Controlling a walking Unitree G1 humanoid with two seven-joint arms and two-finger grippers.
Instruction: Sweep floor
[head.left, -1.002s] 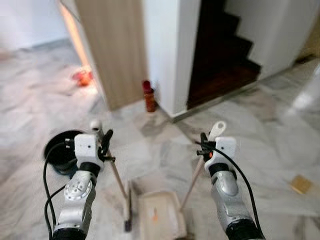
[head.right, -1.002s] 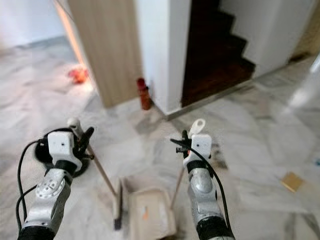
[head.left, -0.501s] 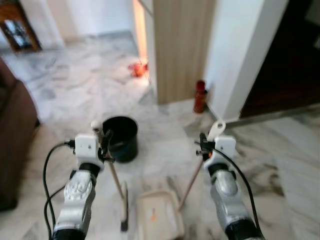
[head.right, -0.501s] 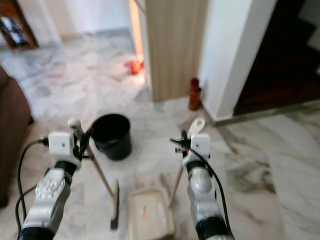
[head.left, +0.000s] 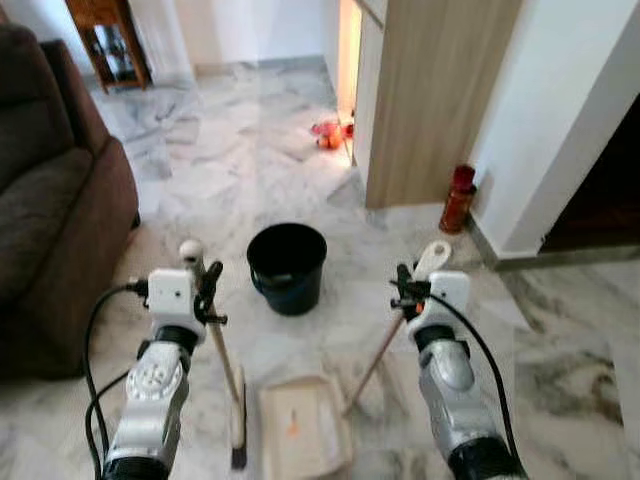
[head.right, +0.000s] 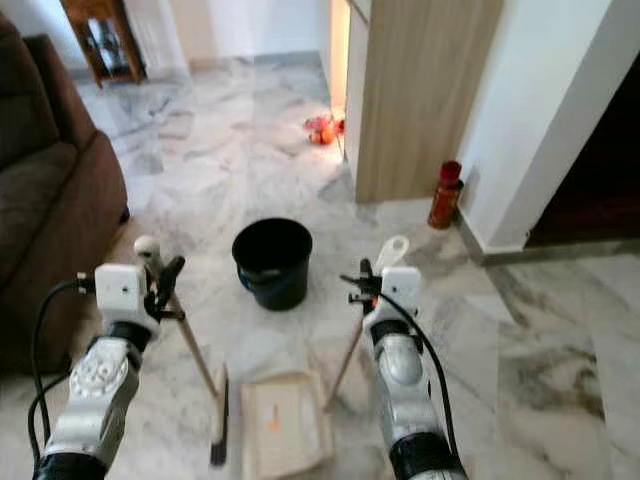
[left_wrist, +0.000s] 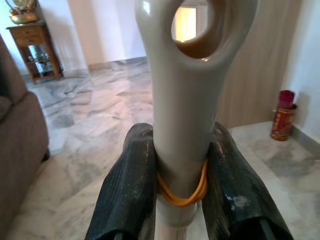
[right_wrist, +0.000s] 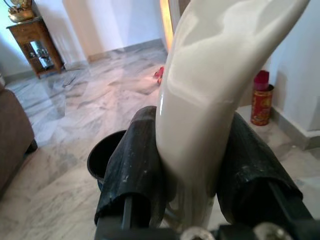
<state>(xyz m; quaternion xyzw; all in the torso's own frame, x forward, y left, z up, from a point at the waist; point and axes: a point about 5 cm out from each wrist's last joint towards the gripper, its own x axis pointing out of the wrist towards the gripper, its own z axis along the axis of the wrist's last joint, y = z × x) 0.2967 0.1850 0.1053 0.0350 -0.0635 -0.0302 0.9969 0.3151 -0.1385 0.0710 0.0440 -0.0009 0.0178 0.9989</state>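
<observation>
My left gripper is shut on the grey handle of a short broom; its brush head rests on the marble floor. In the left wrist view the black fingers clamp that handle above an orange rubber band. My right gripper is shut on the cream handle of a dustpan, which lies flat on the floor between my arms with a small orange scrap in it. The right wrist view has the fingers pressed against the handle.
A black bucket stands on the floor ahead. A brown sofa fills the left side. A wooden panel and white wall rise at the right, with a red canister at their base. Orange items lie farther back.
The camera has swung left: the dark stairway slid out to the right, and the sofa came into view. Both grippers keep their hold on broom and dustpan.
</observation>
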